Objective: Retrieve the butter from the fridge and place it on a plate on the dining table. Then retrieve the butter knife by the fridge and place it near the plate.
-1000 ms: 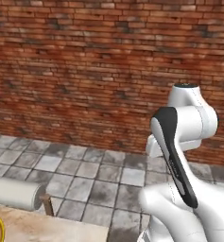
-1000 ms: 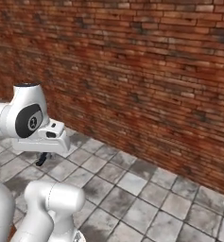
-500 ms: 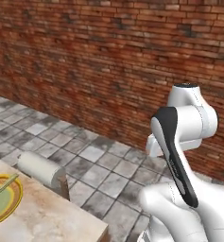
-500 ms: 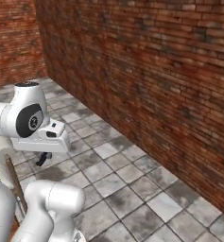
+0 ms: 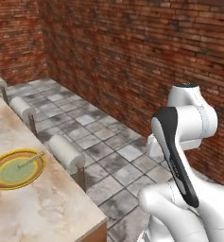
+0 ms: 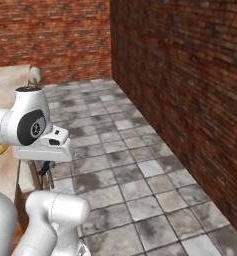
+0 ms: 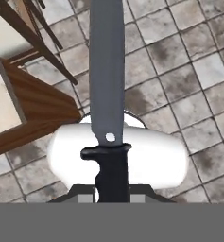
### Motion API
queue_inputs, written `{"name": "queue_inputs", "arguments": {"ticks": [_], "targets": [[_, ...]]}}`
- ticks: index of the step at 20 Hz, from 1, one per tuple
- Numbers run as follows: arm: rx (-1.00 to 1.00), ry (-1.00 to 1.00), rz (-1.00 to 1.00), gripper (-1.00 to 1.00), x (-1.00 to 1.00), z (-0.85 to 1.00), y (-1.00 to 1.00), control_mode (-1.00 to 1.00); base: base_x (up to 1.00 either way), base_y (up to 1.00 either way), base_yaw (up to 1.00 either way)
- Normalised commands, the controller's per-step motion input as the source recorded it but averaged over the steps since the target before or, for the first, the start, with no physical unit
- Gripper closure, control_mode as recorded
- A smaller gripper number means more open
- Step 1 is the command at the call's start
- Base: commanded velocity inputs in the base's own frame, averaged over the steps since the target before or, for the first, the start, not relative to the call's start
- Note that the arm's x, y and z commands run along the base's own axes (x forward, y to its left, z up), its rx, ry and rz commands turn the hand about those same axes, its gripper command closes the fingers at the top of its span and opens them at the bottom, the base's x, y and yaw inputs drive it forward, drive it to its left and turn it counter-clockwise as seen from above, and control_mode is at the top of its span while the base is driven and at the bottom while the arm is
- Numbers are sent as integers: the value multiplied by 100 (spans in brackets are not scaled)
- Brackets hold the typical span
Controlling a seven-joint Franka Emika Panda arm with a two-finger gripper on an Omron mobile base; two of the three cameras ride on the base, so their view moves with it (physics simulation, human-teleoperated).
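My gripper (image 7: pixel 112 196) is shut on the butter knife: its black handle (image 7: pixel 112 168) sits between the fingers and the grey blade (image 7: pixel 106 71) points away over the tiled floor. In the right base view the gripper (image 6: pixel 45 167) hangs under the white hand, beside the dining table's end. The plate (image 5: pixel 0 182), yellow-orange rim and pale green centre, lies on the dining table (image 5: pixel 47 208) at the left. A slim pale stick (image 5: pixel 30 160) rests on the plate's right side; whether it is the butter is unclear. The fridge is out of view.
Cushioned stools (image 5: pixel 66 153) (image 5: pixel 21 108) line the table's right side. The table's wood corner (image 7: pixel 33 123) and stool legs (image 7: pixel 42 42) lie left of the blade. A brick wall (image 5: pixel 146 61) runs along the far side, with grey tiled floor (image 6: pixel 135 165) between.
The whole picture has shifted, so the base has turned or driven: the table, plate and stools have come into view at the left. The knife stays in the shut gripper.
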Motion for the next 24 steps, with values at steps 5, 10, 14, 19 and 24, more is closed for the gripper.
{"name": "queue_inputs", "arguments": {"ticks": [5, 10, 14, 19, 24], "targets": [[0, 0, 0, 100, 0, 0, 0, 100, -14, -7, 57], [0, 0, 0, 100, 0, 0, 0, 100, -9, -4, 58], [0, 0, 0, 100, 0, 0, 0, 100, -14, 0, 55], [0, 0, 0, 100, 0, 0, 0, 100, -11, 27, 40], [0, 0, 0, 100, 0, 0, 0, 100, -39, 47, 33]]}}
